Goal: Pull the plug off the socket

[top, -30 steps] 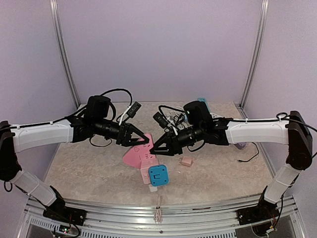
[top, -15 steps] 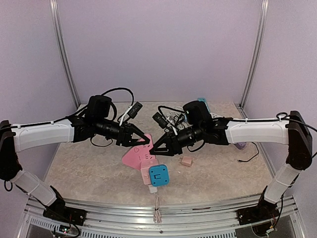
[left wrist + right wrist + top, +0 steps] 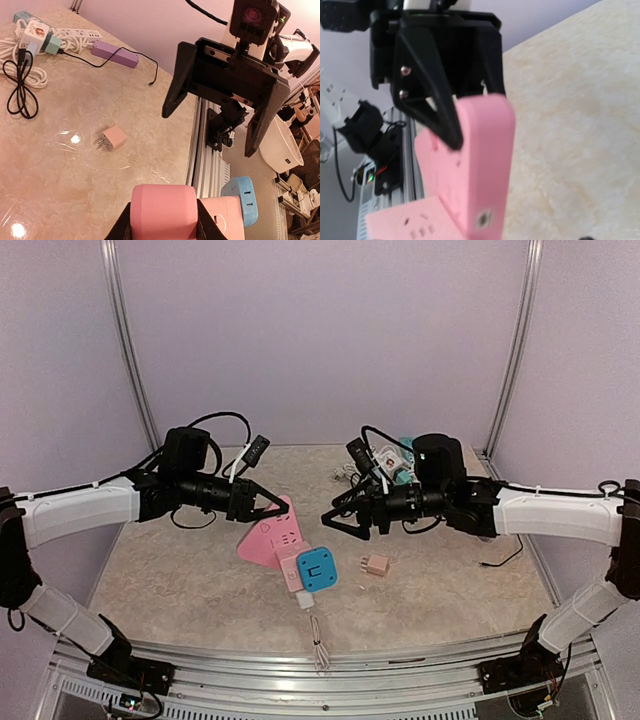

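Observation:
My left gripper (image 3: 274,512) is shut on the far end of the pink socket strip (image 3: 268,538), which is held up off the table; its black fingers (image 3: 122,231) clamp that end in the left wrist view. A blue plug block (image 3: 318,569) sits on the strip's near end, seen also as the blue plug block (image 3: 241,200). My right gripper (image 3: 336,525) hangs open just right of the strip, holding nothing; the left wrist view shows the right gripper (image 3: 210,131) with its jaws wide apart. A small pink plug (image 3: 376,565) lies loose on the table. The right wrist view shows the pink strip (image 3: 479,165).
A white cable (image 3: 316,638) runs from the strip over the table's front rail (image 3: 320,660). At the back right lie a white power strip (image 3: 75,35), coiled black cable (image 3: 20,92), a printed cube adapter (image 3: 389,460) and a purple bar (image 3: 115,54).
My right gripper has opened and drawn back to the right, away from the strip. My left gripper has shifted slightly left with the strip, and the blue block stays on it.

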Robot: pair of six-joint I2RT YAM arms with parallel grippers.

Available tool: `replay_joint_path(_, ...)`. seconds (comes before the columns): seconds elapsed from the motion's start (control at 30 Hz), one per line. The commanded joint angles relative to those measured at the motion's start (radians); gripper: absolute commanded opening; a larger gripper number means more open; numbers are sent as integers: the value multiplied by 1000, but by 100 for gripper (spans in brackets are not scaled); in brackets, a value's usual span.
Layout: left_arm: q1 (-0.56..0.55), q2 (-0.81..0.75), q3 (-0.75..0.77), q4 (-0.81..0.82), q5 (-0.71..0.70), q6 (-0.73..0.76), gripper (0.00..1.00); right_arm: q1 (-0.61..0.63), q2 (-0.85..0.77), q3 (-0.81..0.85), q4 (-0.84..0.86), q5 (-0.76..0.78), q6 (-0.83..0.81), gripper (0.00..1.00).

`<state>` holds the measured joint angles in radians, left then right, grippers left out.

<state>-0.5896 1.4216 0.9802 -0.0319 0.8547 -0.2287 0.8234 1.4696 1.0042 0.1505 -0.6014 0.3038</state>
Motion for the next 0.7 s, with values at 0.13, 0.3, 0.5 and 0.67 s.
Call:
replay_joint_path(0.13,69,-15,28,-31,-114,-77,0,17,-31,-94,128,35,138,83)
replay_joint_path(0.3,85,12,35,-43,-129,-103,0,53,-18,-116,159,50,172,83)
replay_joint_path(0.5,88,6,31,-43,-134,-104,0,65,10,-131,165,80,177,83)
replay_joint_path(0.67,91,-1,29,-44,-143,-103,0,75,53,-117,167,70,179,82)
